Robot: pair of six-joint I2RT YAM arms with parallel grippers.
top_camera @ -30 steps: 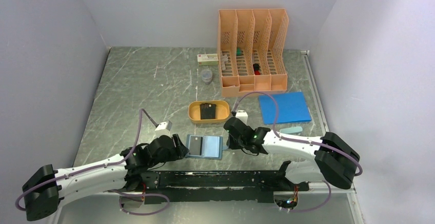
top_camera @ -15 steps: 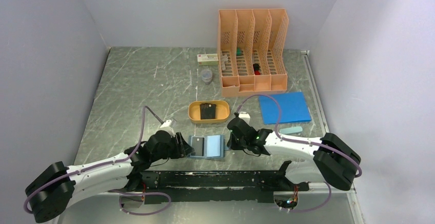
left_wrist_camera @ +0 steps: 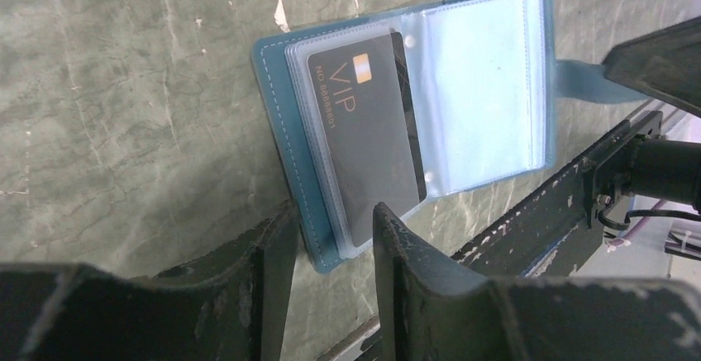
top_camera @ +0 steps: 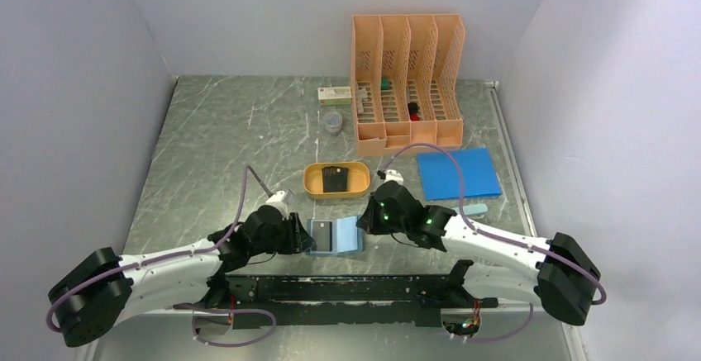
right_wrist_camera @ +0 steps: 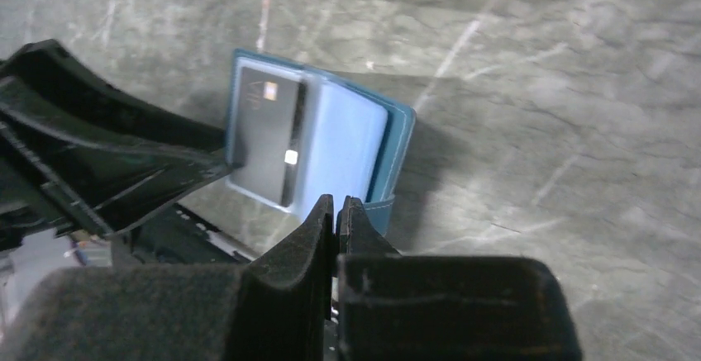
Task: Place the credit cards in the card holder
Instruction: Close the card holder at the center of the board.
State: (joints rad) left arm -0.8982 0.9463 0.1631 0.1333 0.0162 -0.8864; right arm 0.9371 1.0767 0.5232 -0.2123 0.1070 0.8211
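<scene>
The left arm (top_camera: 165, 263) and the right arm (top_camera: 496, 241) are made of white links and bulky black joints. A mauve cable (top_camera: 243, 196) is looped behind each set of fingers. The left gripper (left_wrist_camera: 331, 220) is matte black, scuffed grey.

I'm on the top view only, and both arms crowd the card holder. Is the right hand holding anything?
Observer: Yes. Its wrist camera shows the right hand shut, fingers pressed together with the tab of the card holder between them.
Operator: And the left hand?
Observer: The left hand is open, and the card holder's near corner shows in the gap between its fingers.
Operator: Is the card seated?
Observer: The credit card, dark with VIP printed on it, lies slightly askew on the clear pocket nearer the left hand. I cannot tell whether it is under the plastic.
</scene>
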